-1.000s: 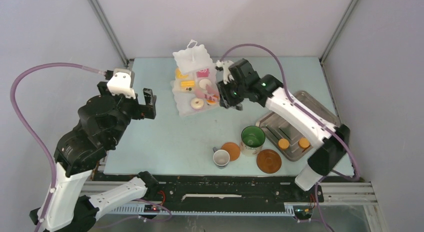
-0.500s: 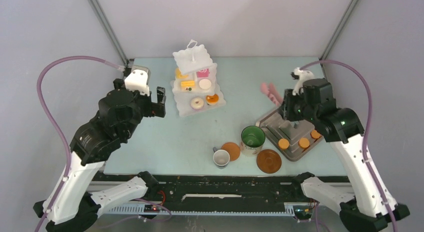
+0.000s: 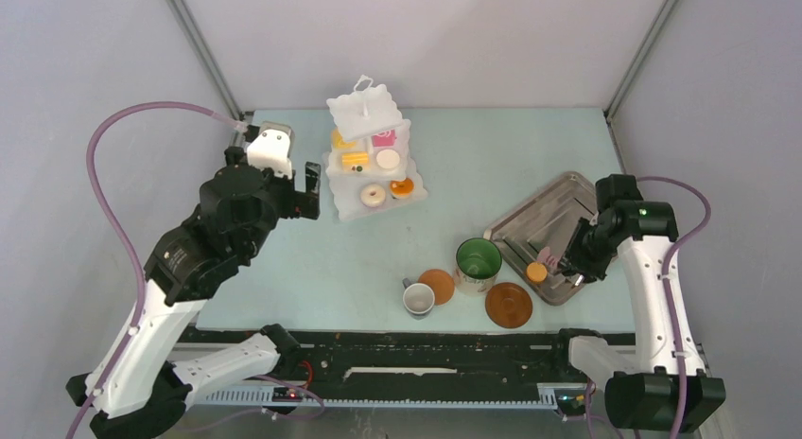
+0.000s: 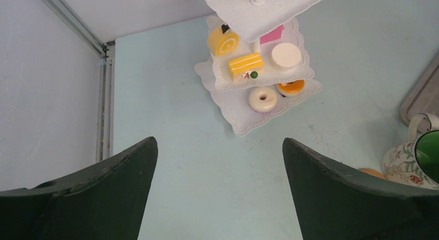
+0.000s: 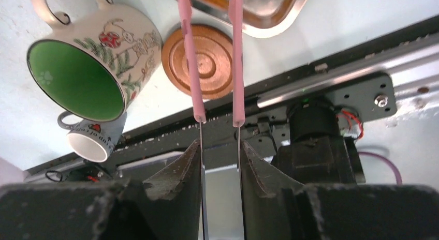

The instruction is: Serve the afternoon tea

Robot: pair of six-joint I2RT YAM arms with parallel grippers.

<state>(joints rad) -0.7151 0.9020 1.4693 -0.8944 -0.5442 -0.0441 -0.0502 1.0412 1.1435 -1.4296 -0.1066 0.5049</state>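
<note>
Tongs (image 5: 237,69), thin and pink, sit clenched in the right claw (image 5: 220,152), their tips reaching an orange round (image 3: 536,272) on the grey tray (image 3: 558,198). The left claw (image 4: 218,143) hangs released, jaws wide, with the three-tier stand (image 4: 259,12) just ahead of it on the table (image 3: 492,155), pastries (image 4: 246,66) on its tiers.

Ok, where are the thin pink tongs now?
In the top view the tongs are in the right gripper, tips over the grey metal tray at right, by an orange round pastry.

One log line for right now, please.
left gripper: open, beside stand | right gripper: shut on tongs, over tray | tongs: pointing toward orange round in tray
</note>
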